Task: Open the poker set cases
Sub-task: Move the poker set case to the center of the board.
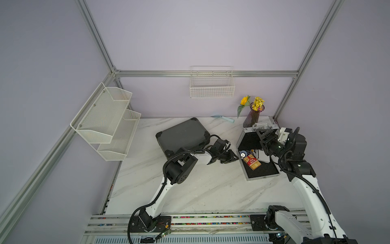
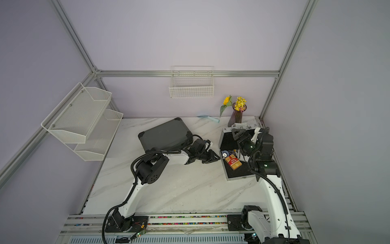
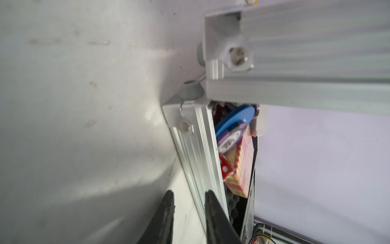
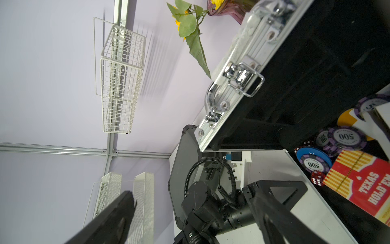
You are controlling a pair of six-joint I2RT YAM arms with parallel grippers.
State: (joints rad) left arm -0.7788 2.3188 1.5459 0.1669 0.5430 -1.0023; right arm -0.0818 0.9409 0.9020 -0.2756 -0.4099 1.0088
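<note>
Over on the robot's right side of the white marble-patterned table (image 1: pixel 200 190), the small ribbed silver aluminium case (image 1: pixel 264 169) is lying open. Its black-lined lid (image 4: pixel 306 74) is standing up and showing purple poker chips (image 4: pixel 346 137), red dice (image 4: pixel 316 178) and a red-and-yellow card box (image 1: pixel 251 162). The larger dark grey case with black corner caps (image 1: pixel 181 135) is sitting shut further left, behind the left arm.

The right gripper (image 4: pixel 190 192) is hovering by the lid's top edge with its jaws spread wide and nothing between them. The left gripper (image 3: pixel 189 193) is sitting low against the silver case's ribbed side wall. Its jaws are parted only narrowly and are holding nothing.

To my eye the silver case is done and the grey one is what is left. To finish this step well, I would check that the lid is resting past its balance point before the right arm goes anywhere. I would also keep that arm from nudging the lid back into the purple glass vase (image 1: pixel 252 117) just behind it. The left arm should be backing straight off the wall rather than dragging the case. The grey case's latches are hidden from where I am looking, so they want finding first.
</note>
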